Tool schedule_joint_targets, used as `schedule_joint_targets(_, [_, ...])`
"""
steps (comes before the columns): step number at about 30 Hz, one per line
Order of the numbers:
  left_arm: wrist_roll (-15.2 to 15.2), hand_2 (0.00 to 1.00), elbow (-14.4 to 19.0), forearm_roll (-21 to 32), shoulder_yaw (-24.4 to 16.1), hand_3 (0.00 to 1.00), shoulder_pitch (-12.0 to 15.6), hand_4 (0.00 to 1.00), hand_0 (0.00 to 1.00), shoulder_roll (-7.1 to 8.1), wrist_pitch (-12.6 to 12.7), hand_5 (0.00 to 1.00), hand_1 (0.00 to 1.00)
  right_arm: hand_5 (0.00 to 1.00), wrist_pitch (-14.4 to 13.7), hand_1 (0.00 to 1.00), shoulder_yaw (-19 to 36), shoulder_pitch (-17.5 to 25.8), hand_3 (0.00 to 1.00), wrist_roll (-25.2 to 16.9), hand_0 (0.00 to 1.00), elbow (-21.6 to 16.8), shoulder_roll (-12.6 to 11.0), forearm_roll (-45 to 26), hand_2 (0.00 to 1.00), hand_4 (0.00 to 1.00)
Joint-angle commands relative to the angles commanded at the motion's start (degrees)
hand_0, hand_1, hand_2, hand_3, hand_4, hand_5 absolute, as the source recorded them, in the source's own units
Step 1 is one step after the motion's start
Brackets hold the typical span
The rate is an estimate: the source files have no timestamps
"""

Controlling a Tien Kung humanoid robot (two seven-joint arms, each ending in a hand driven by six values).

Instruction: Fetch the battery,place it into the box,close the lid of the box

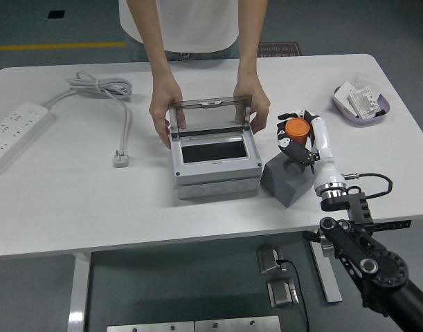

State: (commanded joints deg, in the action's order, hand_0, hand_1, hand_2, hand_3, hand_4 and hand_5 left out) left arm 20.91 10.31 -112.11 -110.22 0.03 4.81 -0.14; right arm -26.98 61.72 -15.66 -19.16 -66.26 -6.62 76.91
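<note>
**Battery in right hand, clear of its stand; box held open**

We see the right hand [296, 137] with its fingers curled round the orange battery [296, 128], gripping it just above the grey stand [286, 181]. The battery looks clear of the stand's socket, though we cannot tell by how much. The left hand does not show in the head view.

The box [214, 162] sits at 9 o'clock from the battery, near it, with open table between. Its lid [210, 115] stands upright along the far edge, leaving the dark opening bare from above. A person at the table's far side steadies the box: one hand [165, 111] at the left end of the lid, the other hand [255, 105] at the right end, which lies at 10 o'clock from the battery and close to it.

The table [52, 200] is bare along its near edge. At 2 o'clock from the battery, well apart, sits a purple tray [363, 115]; a power strip [16, 131] and cable [104, 90] lie far left.
</note>
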Motion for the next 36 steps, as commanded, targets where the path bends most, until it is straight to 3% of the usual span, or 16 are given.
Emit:
schedule_joint_targets(3, [0.18,0.666,0.00,-0.25,-0.24,0.724,0.08,0.809,0.659,0.05,0.07,0.220,0.673,0.002,-0.25,0.509,-0.63,-0.85,0.253,1.63,0.676,-0.96,-0.17,2.69,0.452,0.101])
schedule_joint_targets(4, [0.25,0.666,0.00,-0.34,-0.35,0.722,0.09,0.809,0.659,0.07,0.09,0.222,0.673,0.002,-0.29,0.389,-0.93,-1.20,0.252,2.21,0.314,-1.19,-0.22,3.58,0.449,0.085])
schedule_joint_targets(9, [0.72,0.666,0.00,-1.05,-1.08,0.722,0.06,0.809,0.659,0.25,0.18,0.222,0.673,0.002,-0.11,0.389,-3.17,-4.01,0.252,5.73,0.314,-1.76,-0.43,8.47,0.449,0.085])
schedule_joint_targets(10, [0.78,0.666,0.00,-1.14,-1.19,0.723,0.05,0.807,0.658,0.29,0.20,0.224,0.673,0.002,-0.08,0.333,-3.62,-4.58,0.251,6.30,0.184,-1.79,-0.41,9.15,0.447,0.073])
schedule_joint_targets(14, [1.03,0.666,0.00,-1.50,-1.56,0.723,0.01,0.807,0.658,0.51,0.26,0.224,0.673,0.002,0.14,0.333,-5.41,-7.05,0.251,8.75,0.184,-1.81,0.05,12.11,0.447,0.073])
schedule_joint_targets(15, [1.10,0.667,0.00,-1.59,-1.66,0.724,-0.01,0.808,0.658,0.56,0.27,0.224,0.674,0.002,0.21,0.263,-5.84,-7.73,0.251,9.43,0.090,-1.77,0.27,12.87,0.447,0.077])
schedule_joint_targets(28, [1.62,0.667,0.00,-2.13,-2.22,0.724,-0.09,0.808,0.658,0.91,0.40,0.224,0.678,0.002,2.28,0.256,-12.97,-14.24,0.250,14.44,0.057,1.43,2.17,18.39,0.447,0.081])
schedule_joint_targets(36, [1.57,0.668,0.00,-2.30,-2.29,0.724,-0.56,0.808,0.658,1.00,0.38,0.223,0.678,0.002,6.89,0.273,-21.01,-19.89,0.250,18.40,0.062,5.12,1.32,25.81,0.448,0.090])
